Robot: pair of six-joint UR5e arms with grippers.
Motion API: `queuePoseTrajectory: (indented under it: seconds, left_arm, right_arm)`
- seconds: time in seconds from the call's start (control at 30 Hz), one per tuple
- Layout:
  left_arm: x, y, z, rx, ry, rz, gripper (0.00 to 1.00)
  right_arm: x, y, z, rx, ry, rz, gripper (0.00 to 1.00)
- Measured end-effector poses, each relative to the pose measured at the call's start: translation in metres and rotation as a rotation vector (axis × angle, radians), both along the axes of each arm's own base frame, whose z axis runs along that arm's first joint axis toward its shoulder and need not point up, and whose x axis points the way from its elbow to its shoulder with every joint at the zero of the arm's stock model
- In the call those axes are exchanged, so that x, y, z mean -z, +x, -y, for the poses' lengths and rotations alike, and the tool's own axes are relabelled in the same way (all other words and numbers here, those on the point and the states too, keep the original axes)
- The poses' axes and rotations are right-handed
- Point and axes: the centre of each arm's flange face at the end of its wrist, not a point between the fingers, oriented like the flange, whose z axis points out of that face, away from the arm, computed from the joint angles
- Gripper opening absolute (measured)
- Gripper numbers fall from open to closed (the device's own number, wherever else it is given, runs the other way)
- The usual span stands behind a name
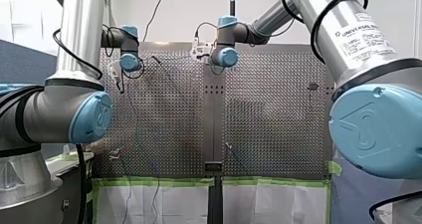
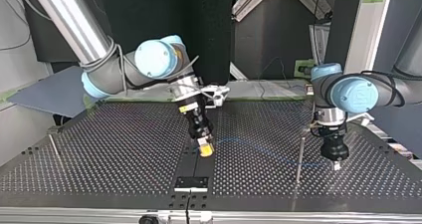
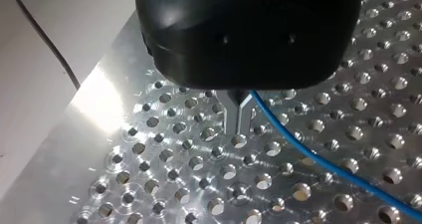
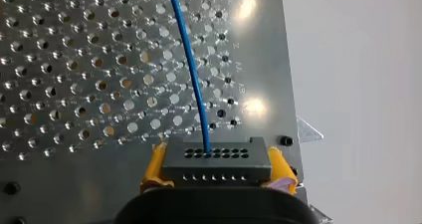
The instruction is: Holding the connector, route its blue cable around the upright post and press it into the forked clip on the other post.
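Observation:
My right gripper (image 4: 216, 160) is shut on a dark grey connector (image 4: 216, 168), held between its yellow pads (image 4: 154, 167). The blue cable (image 4: 194, 79) leaves one of the connector's holes and runs ahead over the perforated plate. In the top view my right gripper (image 2: 205, 151) hangs low at the table's middle. From there the blue cable (image 2: 259, 150) runs across to my left gripper (image 2: 335, 164) at the right. It passes a thin upright post (image 2: 299, 157) just beside that gripper. My left gripper (image 3: 238, 120) has its metal fingers shut, with the blue cable (image 3: 318, 157) coming out at their root.
A second thin post (image 2: 53, 147) stands at the top view's far left; I cannot make out a fork on either post. A dark bracket (image 2: 191, 182) sits on the table's centre seam near its edge. Both arms (image 1: 226, 45) reach in from the far side of the perforated table (image 1: 268, 114).

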Motion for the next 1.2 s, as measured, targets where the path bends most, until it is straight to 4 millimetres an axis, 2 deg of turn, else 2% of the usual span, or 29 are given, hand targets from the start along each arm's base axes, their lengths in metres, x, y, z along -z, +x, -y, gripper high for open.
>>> queuePoseTrajectory:
  seconds: [0.2,0.47,0.5,0.53,0.57,0.63,0.67,0.7,0.8,1.07,1.13,1.17,1.2]
  left_arm:
    - [0.004,0.002,0.002,0.027,-0.013,-0.003,0.0]
    - [0.028,0.01,0.01,0.054,-0.019,-0.046,0.0]
    - [0.029,0.01,0.01,0.055,-0.018,-0.048,0.05]
    - [0.03,0.01,0.011,0.057,-0.017,-0.05,0.16]
    - [0.03,0.01,0.012,0.058,-0.016,-0.051,0.16]
    - [0.031,0.01,0.014,0.06,-0.014,-0.055,0.33]
    - [0.031,0.01,0.015,0.061,-0.013,-0.056,0.33]
    - [0.031,0.009,0.016,0.062,-0.013,-0.058,0.39]
    - [0.032,0.008,0.02,0.068,-0.007,-0.063,0.41]
    - [0.032,0.007,0.029,0.087,0.002,-0.066,0.41]
    - [0.032,0.007,0.032,0.099,0.004,-0.064,0.53]
    - [0.032,0.007,0.033,0.106,0.005,-0.064,0.53]
    - [0.032,0.007,0.034,0.114,0.006,-0.063,0.65]
  right_arm:
    - [0.0,-0.006,0.009,0.013,0.004,-0.001,0.0]
    - [0.004,-0.011,0.014,0.024,0.022,-0.016,0.0]
    - [0.004,-0.012,0.014,0.024,0.024,-0.017,0.0]
    - [0.005,-0.012,0.014,0.024,0.026,-0.019,0.0]
    - [0.005,-0.012,0.014,0.025,0.027,-0.021,0.0]
    - [0.006,-0.012,0.014,0.026,0.029,-0.025,0.0]
    - [0.006,-0.013,0.014,0.026,0.03,-0.027,0.0]
    - [0.006,-0.013,0.014,0.026,0.031,-0.028,0.0]
    - [0.008,-0.013,0.013,0.026,0.038,-0.036,0.0]
    - [0.016,-0.014,0.012,0.027,0.053,-0.059,0.0]
    - [0.021,-0.014,0.012,0.028,0.06,-0.07,0.0]
    - [0.024,-0.014,0.012,0.029,0.064,-0.076,0.0]
    - [0.027,-0.014,0.012,0.029,0.07,-0.084,0.0]
